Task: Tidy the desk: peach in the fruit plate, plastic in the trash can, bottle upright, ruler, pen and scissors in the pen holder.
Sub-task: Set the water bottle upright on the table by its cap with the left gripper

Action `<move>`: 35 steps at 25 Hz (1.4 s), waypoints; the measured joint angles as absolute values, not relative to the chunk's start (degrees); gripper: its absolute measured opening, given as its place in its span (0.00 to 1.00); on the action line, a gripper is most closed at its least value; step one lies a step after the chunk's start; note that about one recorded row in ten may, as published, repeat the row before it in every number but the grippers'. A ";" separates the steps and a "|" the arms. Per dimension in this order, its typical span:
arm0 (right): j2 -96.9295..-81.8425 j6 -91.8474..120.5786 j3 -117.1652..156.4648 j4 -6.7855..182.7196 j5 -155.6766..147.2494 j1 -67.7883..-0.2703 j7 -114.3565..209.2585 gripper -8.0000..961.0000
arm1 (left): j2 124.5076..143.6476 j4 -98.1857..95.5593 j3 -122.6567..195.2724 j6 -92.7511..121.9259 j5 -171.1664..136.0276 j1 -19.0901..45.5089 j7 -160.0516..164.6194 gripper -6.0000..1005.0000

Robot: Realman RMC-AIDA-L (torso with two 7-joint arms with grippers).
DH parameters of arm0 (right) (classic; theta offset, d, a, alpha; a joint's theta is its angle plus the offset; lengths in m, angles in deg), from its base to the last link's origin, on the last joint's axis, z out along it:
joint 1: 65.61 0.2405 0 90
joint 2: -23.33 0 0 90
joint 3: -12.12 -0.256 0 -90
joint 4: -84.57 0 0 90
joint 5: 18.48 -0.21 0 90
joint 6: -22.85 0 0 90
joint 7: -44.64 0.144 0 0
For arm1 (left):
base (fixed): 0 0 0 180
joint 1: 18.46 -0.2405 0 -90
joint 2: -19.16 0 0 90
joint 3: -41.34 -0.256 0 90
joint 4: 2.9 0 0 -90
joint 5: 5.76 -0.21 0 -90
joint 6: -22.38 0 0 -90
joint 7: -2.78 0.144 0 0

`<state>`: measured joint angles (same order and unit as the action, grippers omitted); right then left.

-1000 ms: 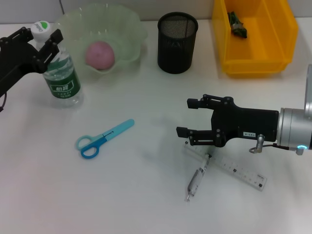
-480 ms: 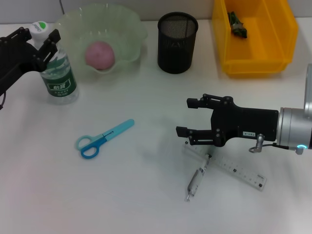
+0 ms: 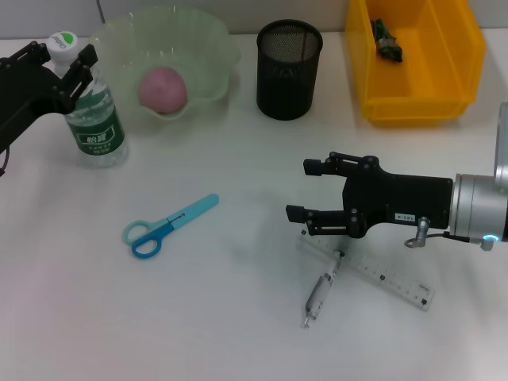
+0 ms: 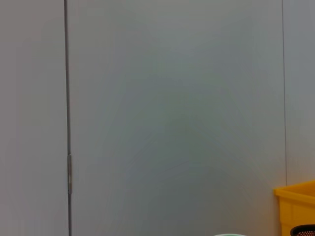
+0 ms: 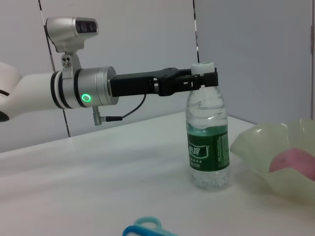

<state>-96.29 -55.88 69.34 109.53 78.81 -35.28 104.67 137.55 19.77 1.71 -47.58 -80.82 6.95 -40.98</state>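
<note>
The green-labelled bottle [image 3: 96, 119] stands upright at the far left of the desk, with my left gripper [image 3: 65, 60] shut around its neck below the white cap. The right wrist view shows the same grip [image 5: 199, 81] on the bottle [image 5: 208, 147]. My right gripper [image 3: 302, 190] is open and empty, hovering just above the pen [image 3: 321, 290] and the clear ruler [image 3: 382, 275] it lies across. The blue scissors [image 3: 167, 226] lie at centre left. The peach [image 3: 163, 89] sits in the green fruit plate [image 3: 208, 33]. The black mesh pen holder [image 3: 289, 70] stands at the back.
A yellow bin [image 3: 417, 103] at the back right holds a crumpled piece of plastic [image 3: 387, 40]. The fruit plate stands close beside the bottle. The left wrist view shows mostly wall, with the corner of the yellow bin [image 4: 295, 206].
My left gripper has shifted the bottle slightly back and left. The right arm has not moved.
</note>
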 joint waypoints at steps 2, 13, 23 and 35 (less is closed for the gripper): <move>-96.29 -55.67 69.34 109.53 78.81 -35.23 104.71 0.86 | 137.55 19.77 1.71 -47.58 -80.81 6.95 -40.98 0.49; -96.21 -55.36 69.34 108.73 78.81 -34.58 104.73 0.86 | 137.55 19.77 1.71 -47.57 -80.81 6.94 -40.99 0.50; -96.20 -55.35 69.34 108.81 78.81 -34.58 104.73 0.86 | 137.55 19.77 1.71 -47.58 -80.81 6.97 -40.99 0.51; -96.20 -54.67 69.34 108.74 78.81 -34.58 104.76 0.86 | 137.55 19.75 1.71 -47.57 -80.81 7.12 -41.10 0.52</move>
